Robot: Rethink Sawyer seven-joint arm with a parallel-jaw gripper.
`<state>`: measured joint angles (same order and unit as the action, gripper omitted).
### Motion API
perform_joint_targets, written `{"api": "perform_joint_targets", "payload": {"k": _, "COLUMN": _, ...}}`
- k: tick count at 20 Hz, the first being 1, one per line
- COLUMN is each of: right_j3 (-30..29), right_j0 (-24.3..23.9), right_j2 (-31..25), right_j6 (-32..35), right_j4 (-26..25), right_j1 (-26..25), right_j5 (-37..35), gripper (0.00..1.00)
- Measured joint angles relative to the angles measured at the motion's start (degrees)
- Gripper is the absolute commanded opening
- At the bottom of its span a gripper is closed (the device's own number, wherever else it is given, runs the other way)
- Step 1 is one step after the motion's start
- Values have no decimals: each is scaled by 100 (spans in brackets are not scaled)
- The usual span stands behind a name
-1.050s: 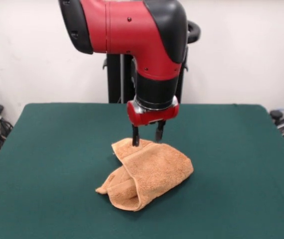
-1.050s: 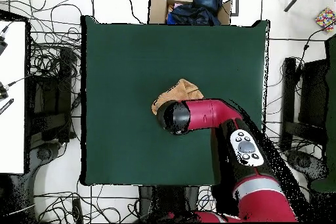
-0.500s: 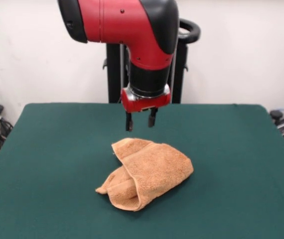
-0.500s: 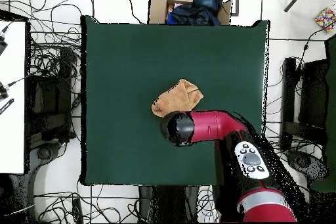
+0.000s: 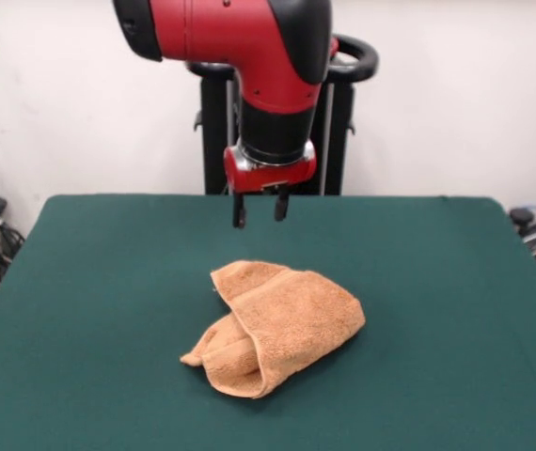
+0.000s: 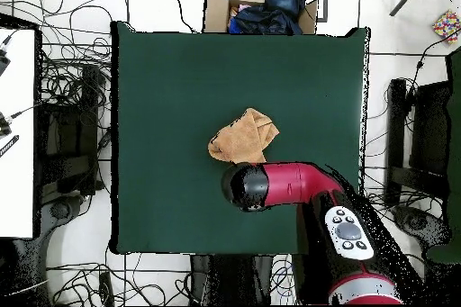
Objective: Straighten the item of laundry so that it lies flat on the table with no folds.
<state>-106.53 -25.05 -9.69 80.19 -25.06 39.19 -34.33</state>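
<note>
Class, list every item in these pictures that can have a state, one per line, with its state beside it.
towel: crumpled and folded over itself, lying on the table, not held.
end effector: open, empty, raised above the table behind the towel, touching nothing.
table: green top, carrying only the towel.
cardboard box: open on the floor beyond the table, with dark cloth inside.

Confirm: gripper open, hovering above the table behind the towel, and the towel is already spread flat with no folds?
Not quite. The gripper is open and hovers above the table behind the towel, but the towel is not flat: the front view shows it bunched, folded over itself in layers.
</note>
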Motion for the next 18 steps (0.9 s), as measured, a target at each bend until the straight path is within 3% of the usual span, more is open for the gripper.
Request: {"api": "perform_joint_targets", "payload": {"k": 18, "right_j3": -50, "right_j0": 0, "right_j2": 31, "right_j6": 0, "right_j4": -45, "right_j1": -132, "right_j5": 125, "gripper": 100}}
